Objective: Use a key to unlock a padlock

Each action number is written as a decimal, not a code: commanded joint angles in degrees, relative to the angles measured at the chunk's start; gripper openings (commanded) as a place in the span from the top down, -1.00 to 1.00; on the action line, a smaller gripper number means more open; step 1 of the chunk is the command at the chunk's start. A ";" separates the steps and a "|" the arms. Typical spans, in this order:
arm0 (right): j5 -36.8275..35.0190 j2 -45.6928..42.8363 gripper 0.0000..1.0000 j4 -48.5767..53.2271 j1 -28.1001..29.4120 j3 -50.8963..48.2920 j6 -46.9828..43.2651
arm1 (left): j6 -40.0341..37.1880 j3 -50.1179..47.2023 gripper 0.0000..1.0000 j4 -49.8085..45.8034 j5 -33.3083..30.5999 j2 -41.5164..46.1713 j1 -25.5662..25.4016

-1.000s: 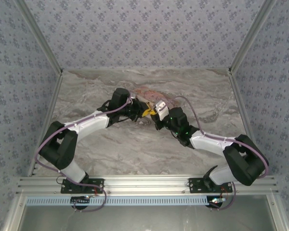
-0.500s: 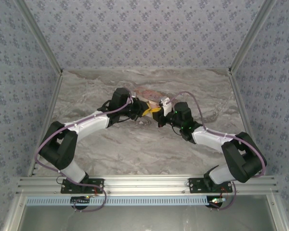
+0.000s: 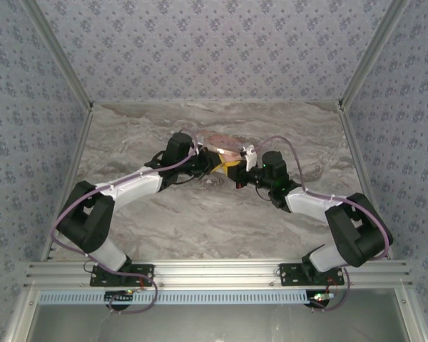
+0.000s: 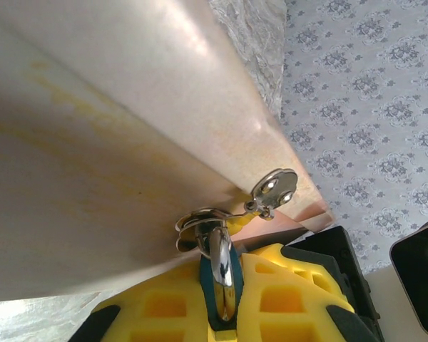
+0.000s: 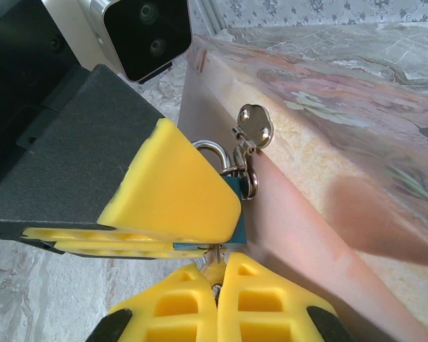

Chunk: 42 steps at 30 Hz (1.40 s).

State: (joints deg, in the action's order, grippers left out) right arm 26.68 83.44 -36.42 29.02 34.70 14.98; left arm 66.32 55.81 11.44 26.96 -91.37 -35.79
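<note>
One blue padlock, one pink box, one key, and two grippers: left gripper, right gripper

Pretty cramped in the middle here: my left pincer and right pincer are nose to nose. The left one is clamped on the padlock and the right one is pinching the key, so nothing's getting between them. The pink box sits just beyond, its side wall right by my pads, and its metal latch sits against it, so that way's blocked. My forearms angle in across the counter. There's loads of bare counter out left, out right and toward the near edge. The patterned walls close off three sides.
</note>
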 commanded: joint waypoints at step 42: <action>0.13 1.76 0.65 7.76 0.87 3.01 0.57 | -6.96 -2.74 1.00 9.78 6.68 3.92 0.59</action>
State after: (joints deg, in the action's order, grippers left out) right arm 27.90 83.48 -28.84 29.76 35.77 16.47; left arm 60.49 52.97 15.27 29.04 -90.63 -34.79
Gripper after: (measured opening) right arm 0.178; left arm 0.097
